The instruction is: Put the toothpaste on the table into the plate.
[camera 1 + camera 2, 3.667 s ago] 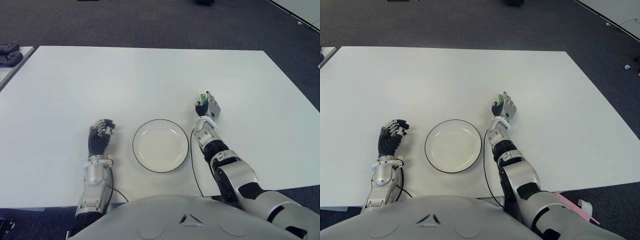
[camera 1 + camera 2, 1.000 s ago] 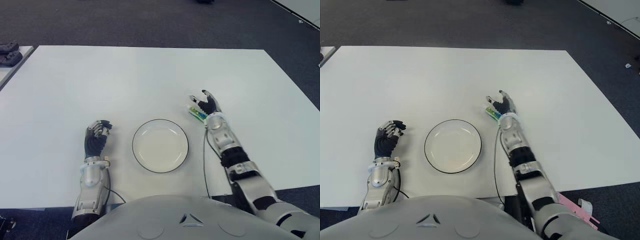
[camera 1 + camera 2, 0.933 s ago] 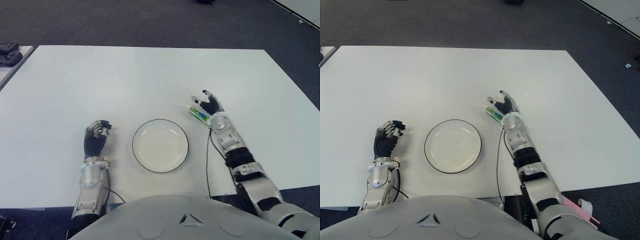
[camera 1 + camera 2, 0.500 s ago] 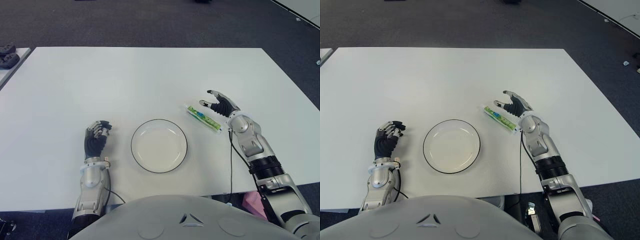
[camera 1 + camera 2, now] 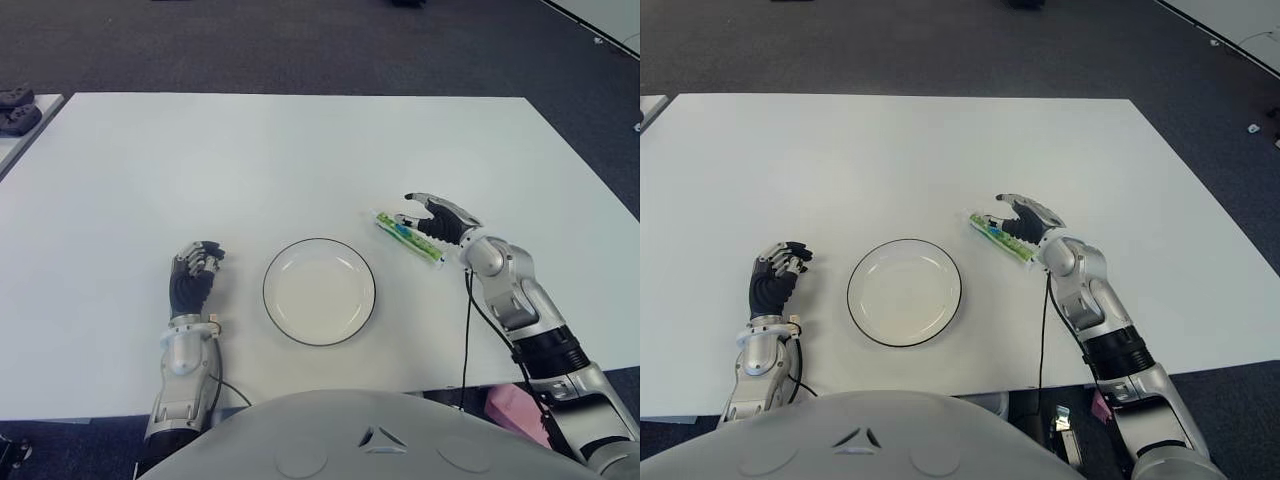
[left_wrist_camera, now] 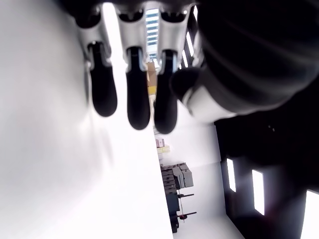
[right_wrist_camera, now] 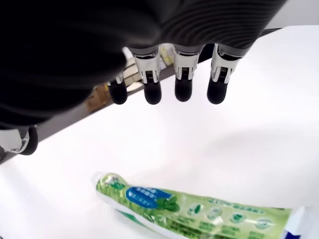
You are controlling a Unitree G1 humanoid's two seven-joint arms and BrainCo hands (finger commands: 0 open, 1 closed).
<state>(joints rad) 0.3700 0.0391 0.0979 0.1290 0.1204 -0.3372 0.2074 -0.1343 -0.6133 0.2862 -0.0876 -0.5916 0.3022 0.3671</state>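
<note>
The right hand (image 5: 437, 215) is over the white table (image 5: 300, 150), its dark fingers (image 7: 182, 87) extended and spread, holding nothing. The toothpaste (image 5: 408, 236) lies flat on the table just under and to the inner side of that hand: a slim, soft tube with a glossy green printed skin and a white end. In the right wrist view its crimped green end points left, towards the thumb's side, the tube lying across below the fingertips, with bare table between, and the tube (image 7: 199, 211) looks apart from the fingers, though where the palm sits against it cannot be seen clearly. Farther to the inner side of the right hand, beyond the tube and not touching it, sits the plate (image 5: 319, 291), a round, smooth white dish with a thin dark rim, with nothing in it.

The left hand (image 5: 194, 276) shows on the far side of the plate from the right hand, near the table's near edge. Its fingers (image 6: 134, 94) are curled in, the black rounded tips bunched beside the thumb, closed around nothing
</note>
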